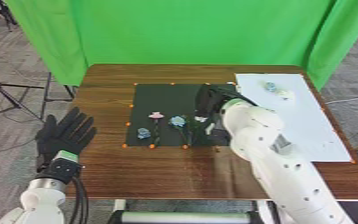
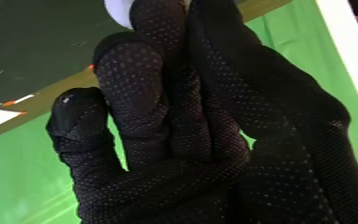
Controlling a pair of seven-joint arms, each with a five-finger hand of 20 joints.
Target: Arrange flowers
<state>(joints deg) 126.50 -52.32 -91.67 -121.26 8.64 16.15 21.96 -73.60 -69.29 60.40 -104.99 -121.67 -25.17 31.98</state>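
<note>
Over the dark mat (image 1: 167, 92), the right hand (image 1: 210, 100) is pinching a white flower (image 2: 117, 11) between curled fingers and thumb. A pink flower (image 1: 156, 115) and a blue flower (image 1: 177, 121) are lying on the mat. At the bench's (image 1: 104, 175) left edge, the left hand (image 1: 63, 139) is holding its fingers straight.

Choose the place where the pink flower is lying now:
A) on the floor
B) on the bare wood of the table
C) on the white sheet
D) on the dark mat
D: in the head view, the pink flower lies on the dark mat.
</note>
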